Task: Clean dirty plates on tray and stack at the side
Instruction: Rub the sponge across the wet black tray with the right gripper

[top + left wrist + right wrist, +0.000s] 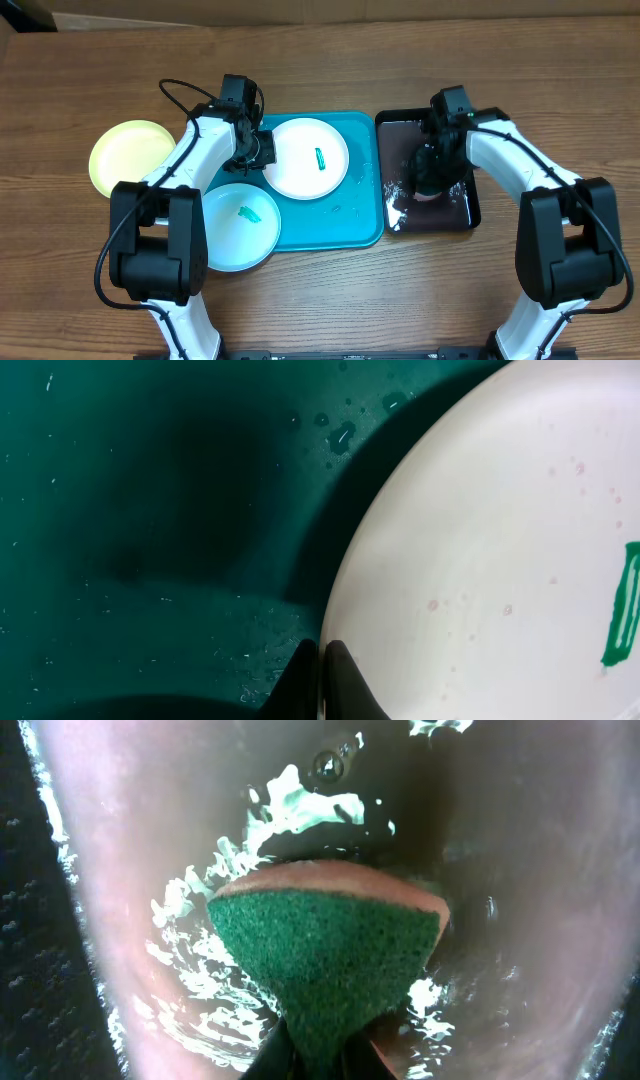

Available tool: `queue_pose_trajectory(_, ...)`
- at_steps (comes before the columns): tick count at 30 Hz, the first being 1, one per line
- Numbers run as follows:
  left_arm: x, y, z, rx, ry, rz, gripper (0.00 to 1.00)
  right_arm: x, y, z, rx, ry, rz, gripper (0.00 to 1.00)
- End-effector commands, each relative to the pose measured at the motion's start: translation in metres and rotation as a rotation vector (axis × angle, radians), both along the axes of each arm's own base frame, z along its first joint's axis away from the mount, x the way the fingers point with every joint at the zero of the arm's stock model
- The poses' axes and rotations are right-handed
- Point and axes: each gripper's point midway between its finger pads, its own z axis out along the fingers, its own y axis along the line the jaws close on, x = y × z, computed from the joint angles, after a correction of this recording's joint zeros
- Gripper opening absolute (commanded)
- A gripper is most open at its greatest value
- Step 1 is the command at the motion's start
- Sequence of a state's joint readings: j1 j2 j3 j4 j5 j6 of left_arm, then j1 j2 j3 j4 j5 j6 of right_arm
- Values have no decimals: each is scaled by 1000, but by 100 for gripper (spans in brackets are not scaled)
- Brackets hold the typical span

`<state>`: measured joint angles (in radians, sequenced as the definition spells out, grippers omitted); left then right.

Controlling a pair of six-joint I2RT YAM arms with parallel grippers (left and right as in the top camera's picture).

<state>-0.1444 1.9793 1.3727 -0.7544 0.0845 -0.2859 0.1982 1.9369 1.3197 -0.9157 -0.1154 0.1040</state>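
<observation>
Left jaws: shut narrow on the rim of the white plate [480, 540]; the rim edge was seen pinched between the dark fingertips [345, 685] in the left wrist view. A teal smear [321, 158] was noted near the plate's middle. The plate was lying on the far half of the tray [350, 228], with water droplets [340, 435] on the tray floor beside it.

Right jaws: closed on a sponge [330, 960], its green scouring face towards the wrist camera. The sponge was held down in the wet black tray [468, 215], with white foam flecks [200, 970] around it.

Blue plate [240, 240]: smeared teal and overhanging the tray's near-left corner onto the tabletop [400, 290].

Yellow-green plate [130, 155]: on the tabletop, left of the tray and apart from it.
</observation>
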Motion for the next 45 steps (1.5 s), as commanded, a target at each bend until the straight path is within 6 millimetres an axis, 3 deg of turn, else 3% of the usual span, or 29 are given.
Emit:
queue_pose_trajectory(1,-2,-1,5,11,-12,0,4,26,7,51,22,-117,5,4)
queue_pose_trajectory(3,-2,-1,5,11,-11,0,5,24,5,71,17,-129,3,4)
queue_pose_trajectory(6,-2,-1,5,10,-12,0,8,20,4,82,18,-137,4,4)
queue_pose_trajectory(10,0,-1,5,9,-19,0,15,21,-1,74,-14,-141,-2,4)
queue_pose_trajectory(16,0,-1,5,10,-19,0,15,15,-3,55,-18,-127,-2,4)
queue_pose_trajectory(21,-1,-1,4,10,-17,0,19,16,-2,54,-16,-133,-2,4)
queue_pose_trajectory(30,-5,-1,1,11,-5,1,6,16,-1,57,-6,-132,0,4)
queue_pose_trajectory(38,-10,0,-6,13,4,0,10,12,-1,64,-7,-103,-25,4)
queue_pose_trajectory(41,-9,0,-6,12,0,1,4,11,-1,64,-8,-101,-25,4)
queue_pose_trajectory(45,-10,-1,-6,4,4,-2,4,3,0,69,0,-67,-23,4)
